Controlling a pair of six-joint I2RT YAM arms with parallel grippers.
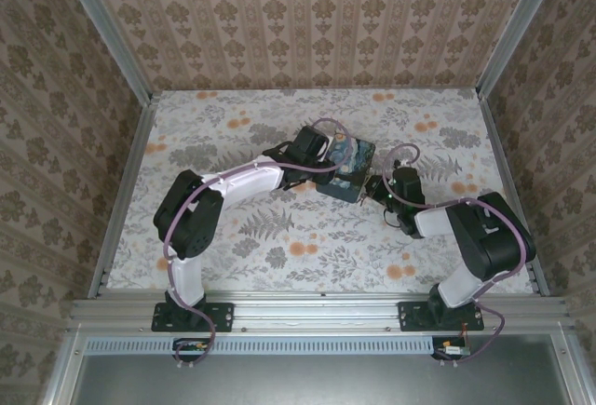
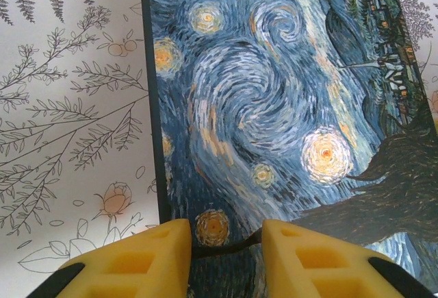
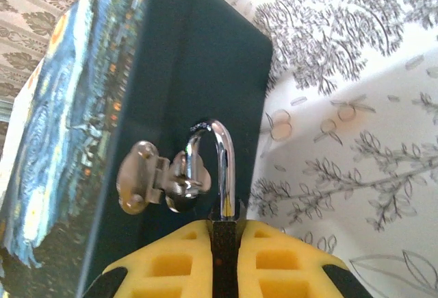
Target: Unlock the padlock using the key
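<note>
Silver lock hung on the dark side of the box, its body pinched by the right claw. The left claw lay spread over the lid. A hard tug could slide the box.

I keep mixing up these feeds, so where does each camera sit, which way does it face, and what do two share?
Top external: above and behind the robot, looking down at the table; left arm and right arm show.
Left wrist: on the left arm, looking down on the box lid; left gripper at the bottom.
Right wrist: on the right arm, facing the box's dark side and padlock; right gripper shut on the padlock.
Shared: every view shows the box.
</note>
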